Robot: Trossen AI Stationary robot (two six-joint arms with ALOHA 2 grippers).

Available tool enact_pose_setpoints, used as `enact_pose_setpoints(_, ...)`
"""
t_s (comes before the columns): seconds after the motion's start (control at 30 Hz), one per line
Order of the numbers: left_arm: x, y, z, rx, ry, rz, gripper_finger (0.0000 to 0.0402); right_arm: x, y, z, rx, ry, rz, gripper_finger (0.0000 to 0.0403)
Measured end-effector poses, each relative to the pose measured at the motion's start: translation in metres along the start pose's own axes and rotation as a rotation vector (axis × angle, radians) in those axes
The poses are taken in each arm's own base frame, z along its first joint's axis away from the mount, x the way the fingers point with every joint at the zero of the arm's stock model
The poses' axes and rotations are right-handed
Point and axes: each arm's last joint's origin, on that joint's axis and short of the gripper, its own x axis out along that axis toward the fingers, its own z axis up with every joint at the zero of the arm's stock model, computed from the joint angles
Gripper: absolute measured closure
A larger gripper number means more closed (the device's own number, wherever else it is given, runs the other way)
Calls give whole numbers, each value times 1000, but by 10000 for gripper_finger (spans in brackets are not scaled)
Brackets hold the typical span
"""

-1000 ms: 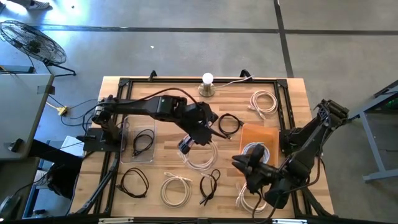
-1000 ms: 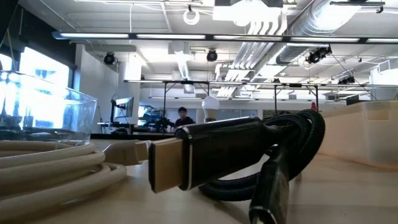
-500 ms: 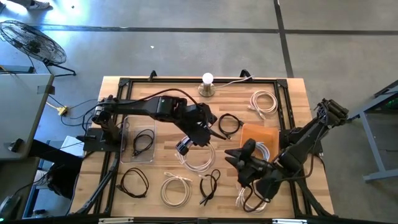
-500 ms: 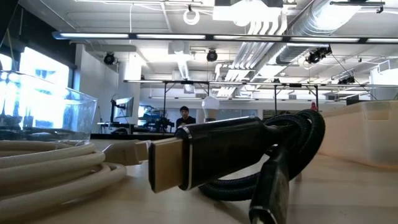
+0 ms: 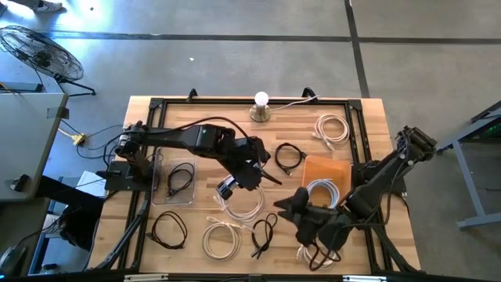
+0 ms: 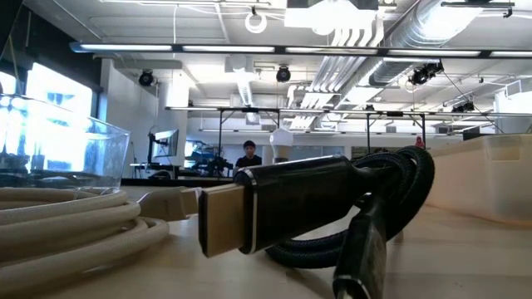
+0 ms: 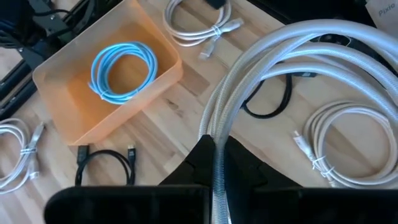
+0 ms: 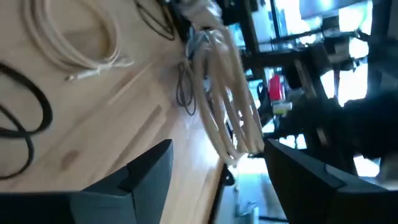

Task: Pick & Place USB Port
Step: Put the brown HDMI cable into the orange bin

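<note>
Two arms are over the wooden slatted table [image 5: 368, 117], and the left gripper [image 5: 235, 182] has its fingers closed on a coiled white braided cable [image 7: 273, 62], which hangs from them above the table's middle, just beside the black looped cable [image 5: 288, 157]. That looks like the carry step: the cable is lifted and, I judge, bound for a container — either the orange plastic bin [image 7: 81, 106], where a light-blue coil [image 7: 121, 68] already lies, or the clear plastic tray [image 5: 174, 178] holding a thin black cable on the left. Which one is meant I cannot tell.

The next move calls for a handover in the air: bringing the right gripper in to close on the cable, then letting go with the left.

The right gripper [image 5: 301, 205] hovers near the table's front, its fingers spread wide and empty.

The braided sheath looks stiff and springy; the bin is smooth-walled, with rounded corners. Other cream and black bundles — soft, tied loops — lie scattered about.
</note>
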Motion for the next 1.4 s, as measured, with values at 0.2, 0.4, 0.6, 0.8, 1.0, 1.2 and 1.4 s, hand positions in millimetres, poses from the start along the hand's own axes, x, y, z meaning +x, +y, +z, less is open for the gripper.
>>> enact_pose_setpoints(0.2, 1, -2, 1, 16, -2, -4, 392, 18, 21, 7, -231, 24, 24, 159)
enact_pose_setpoints(0.4, 1, -4, 3, 20, -4, -13, 392, 37, 33, 12, -353, 144, -87, 159)
enact_pose_setpoints(0.6, 2, -7, 5, 26, -11, -29, 392, 50, 40, 11, -466, 248, -128, 159)
enact_pose_setpoints(0.8, 2, -7, 4, 24, -5, -31, 392, 51, 38, 10, -481, 320, -183, 159)
enact_pose_setpoints(1.0, 2, -7, 4, 24, 0, -27, 392, 44, 39, 18, -491, 289, -203, 159)
enact_pose_setpoints(1.2, 2, -7, 2, 22, 16, -23, 392, 38, 41, 25, -500, 230, -197, 160)
enact_pose_setpoints(1.4, 2, -7, 2, 21, 17, -23, 393, 40, 38, 26, -501, 219, -204, 160)
